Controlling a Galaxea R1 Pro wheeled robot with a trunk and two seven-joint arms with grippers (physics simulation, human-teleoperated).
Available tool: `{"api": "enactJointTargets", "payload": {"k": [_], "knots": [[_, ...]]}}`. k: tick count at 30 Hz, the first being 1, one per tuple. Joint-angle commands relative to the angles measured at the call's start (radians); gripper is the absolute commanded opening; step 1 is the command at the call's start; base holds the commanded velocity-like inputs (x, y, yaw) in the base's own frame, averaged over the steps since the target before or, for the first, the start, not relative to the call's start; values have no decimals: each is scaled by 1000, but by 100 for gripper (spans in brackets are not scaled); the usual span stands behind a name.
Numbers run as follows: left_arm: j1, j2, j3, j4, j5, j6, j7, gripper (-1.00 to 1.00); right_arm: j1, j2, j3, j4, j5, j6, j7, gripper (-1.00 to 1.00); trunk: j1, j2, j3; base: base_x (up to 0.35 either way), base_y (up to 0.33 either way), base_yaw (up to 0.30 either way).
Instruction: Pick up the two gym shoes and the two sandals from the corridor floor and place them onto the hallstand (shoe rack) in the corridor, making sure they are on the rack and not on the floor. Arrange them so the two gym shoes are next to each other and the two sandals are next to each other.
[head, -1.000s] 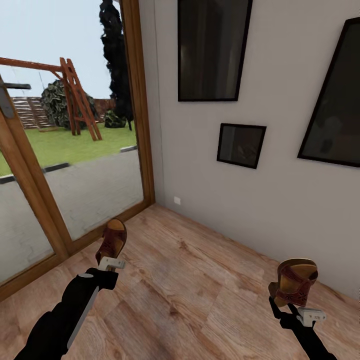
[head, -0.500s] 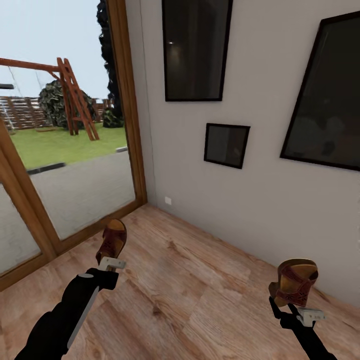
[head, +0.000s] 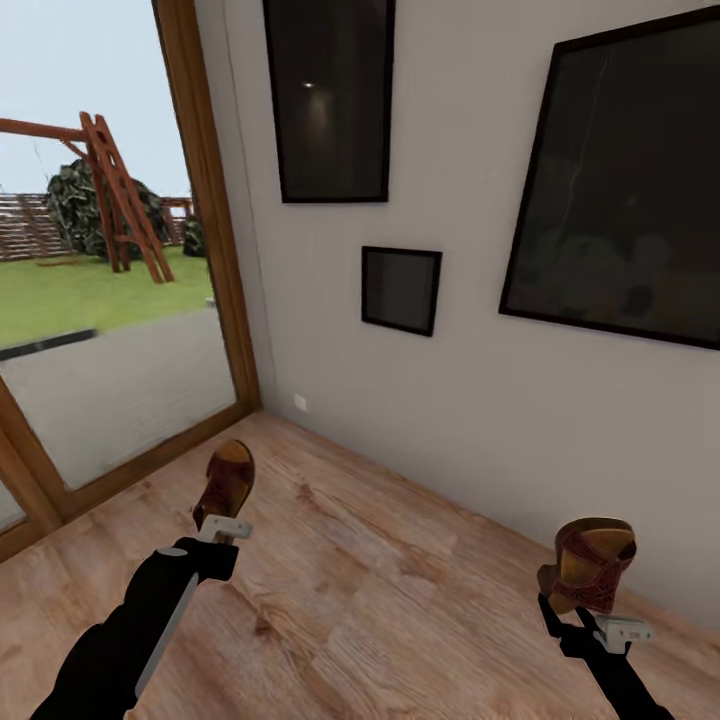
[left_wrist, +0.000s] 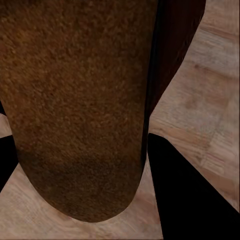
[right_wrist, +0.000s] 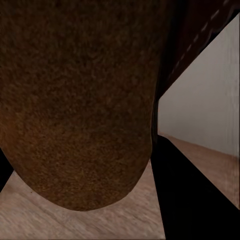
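Note:
My left gripper (head: 222, 522) is shut on a brown sandal (head: 226, 484), held above the corridor floor (head: 380, 600) at the lower left of the head view. Its tan insole (left_wrist: 75, 105) looms close in the left wrist view, between dark fingers (left_wrist: 190, 195). At the lower right my right gripper (head: 600, 622) is shut on the other sandal (head: 590, 563), its patterned reddish strap facing me. That sandal's insole (right_wrist: 75, 100) takes up most of the right wrist view. The gym shoes and the hallstand are out of view.
A pale wall (head: 450, 400) with three dark framed pictures (head: 400, 290) runs from the corner toward the right. A wood-framed glass door (head: 200, 200) at the left looks onto a lawn and a wooden swing frame. Wood planks stretch between my arms.
The whole head view has shifted left, so the camera has turned right along the wall. Both arms and the sandals keep the same place in the picture.

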Motion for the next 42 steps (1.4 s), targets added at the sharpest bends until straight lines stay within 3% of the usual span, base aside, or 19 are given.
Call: {"api": "enactJointTargets", "payload": {"k": [1, 42], "knots": [[0, 0, 0, 0, -4, 0, -3, -100, 0, 0, -1, 0, -2, 0, 0, -100, 0, 0, 0, 0, -310, -264], [0, 1, 0, 1, -2, -4, -4, -100, 0, 0, -1, 0, -2, 0, 0, -100, 0, 0, 0, 0, -23, -283]]}}
